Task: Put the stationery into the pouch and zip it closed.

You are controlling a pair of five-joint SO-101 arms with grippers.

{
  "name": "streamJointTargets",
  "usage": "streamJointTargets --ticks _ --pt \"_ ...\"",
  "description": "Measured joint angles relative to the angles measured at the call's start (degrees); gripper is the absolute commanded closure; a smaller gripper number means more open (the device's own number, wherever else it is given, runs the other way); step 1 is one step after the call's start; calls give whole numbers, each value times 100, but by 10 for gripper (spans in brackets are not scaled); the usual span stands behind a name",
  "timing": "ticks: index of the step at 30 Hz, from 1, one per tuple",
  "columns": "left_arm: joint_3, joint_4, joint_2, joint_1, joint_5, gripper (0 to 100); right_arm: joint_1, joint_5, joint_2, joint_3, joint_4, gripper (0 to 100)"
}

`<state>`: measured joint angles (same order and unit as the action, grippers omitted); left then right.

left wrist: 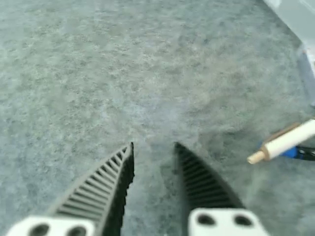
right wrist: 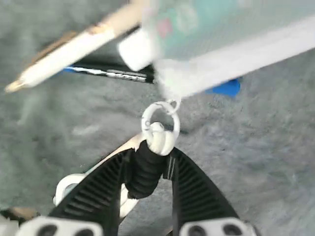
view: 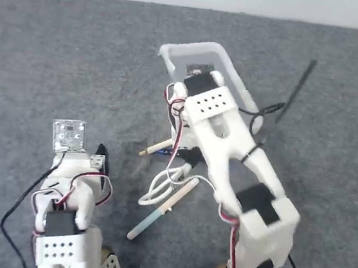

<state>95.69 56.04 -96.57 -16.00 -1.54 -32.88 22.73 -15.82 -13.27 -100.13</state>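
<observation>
Clamps the right gripper (right wrist: 150, 151) tight on the black zipper pull (right wrist: 145, 172), with a white bead and ring (right wrist: 160, 120) just past the fingertips and the ring hooked to the pouch (right wrist: 221, 34) at its edge. Finds that translucent pouch at the far middle of the grey carpet (view: 59, 49) in the high view, partly under the right arm. Shows teal and red print on the pouch's face, too blurred to read. Sets a white pen (right wrist: 74, 46) with a wooden tip at the pouch's mouth, far end hidden behind the pouch, and just beside it a black pen (right wrist: 113, 73) with blue ends. Leaves a pale-blue pen (view: 160, 209) on the carpet between the two arms, nearer their bases. Places the thin black tail of a cable tie on the right arm to the right of the pouch. Holds the left gripper (left wrist: 153, 145) released, jaws parted, low over bare carpet, well apart from the pouch.
</observation>
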Motion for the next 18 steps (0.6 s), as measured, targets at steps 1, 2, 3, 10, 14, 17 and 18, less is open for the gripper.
streamJointTargets --ticks 1,2,3,10,14,17,18 --pt "0 0 0 -53 0 808 0 -79 158 26 0 993" --pt "0 0 0 -79 0 808 0 -149 299 88 0 993" --pt "0 0 0 -105 0 808 0 -211 413 123 0 993" --pt "0 0 0 -132 0 807 0 -1125 888 141 0 993" --pt "0 0 0 -132 0 806 0 -1881 1319 141 9 993" --pt "0 0 0 -132 0 804 0 -2251 1591 141 9 993" --pt "0 0 0 -132 0 803 0 -2356 1670 141 35 993"
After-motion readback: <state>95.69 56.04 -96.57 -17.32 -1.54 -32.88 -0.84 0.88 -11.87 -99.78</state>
